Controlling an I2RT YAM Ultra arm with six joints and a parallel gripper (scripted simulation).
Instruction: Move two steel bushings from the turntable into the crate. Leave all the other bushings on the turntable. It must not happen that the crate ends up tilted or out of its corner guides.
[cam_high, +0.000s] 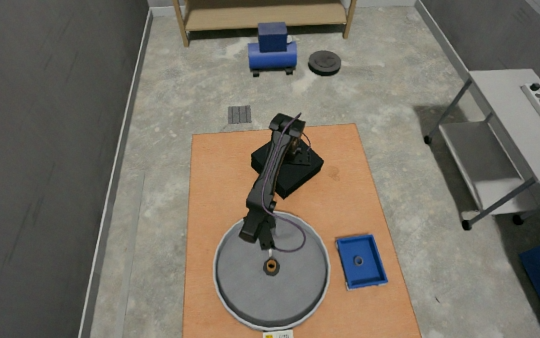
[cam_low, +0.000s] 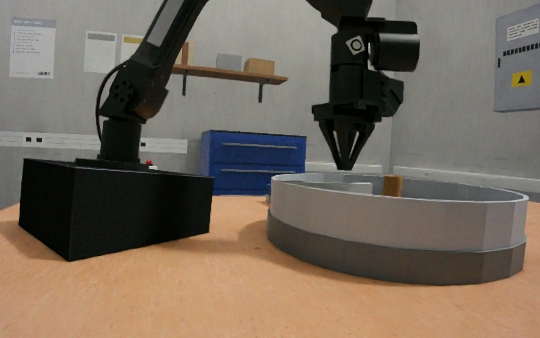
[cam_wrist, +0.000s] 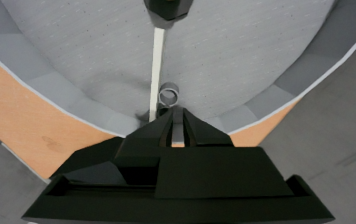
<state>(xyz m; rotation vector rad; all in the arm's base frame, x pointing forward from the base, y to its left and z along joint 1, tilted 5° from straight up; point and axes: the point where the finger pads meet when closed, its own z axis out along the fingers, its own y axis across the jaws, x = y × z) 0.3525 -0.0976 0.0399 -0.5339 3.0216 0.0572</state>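
My gripper (cam_high: 268, 247) (cam_low: 344, 168) (cam_wrist: 178, 112) is shut with nothing visible between its fingertips. It points down above the near-arm part of the turntable (cam_high: 300, 295) (cam_low: 375, 220) (cam_wrist: 240, 55), its tips just above rim height in the exterior view. A grey steel bushing (cam_wrist: 169, 94) stands on the turntable beside the white divider, just beyond the fingertips in the wrist view. A darker shape beside it is partly hidden by the fingers; I cannot tell what it is. One steel bushing (cam_high: 361, 260) lies in the blue crate (cam_high: 379, 260).
A white divider (cam_low: 355, 188) (cam_wrist: 156, 70) runs outward from the dark central hub (cam_wrist: 169, 9). An orange-brown cylinder (cam_high: 271, 266) (cam_low: 392, 185) stands on the hub. The turntable's raised rim surrounds it all. The black arm base (cam_high: 287, 175) (cam_low: 120, 210) stands behind the turntable.
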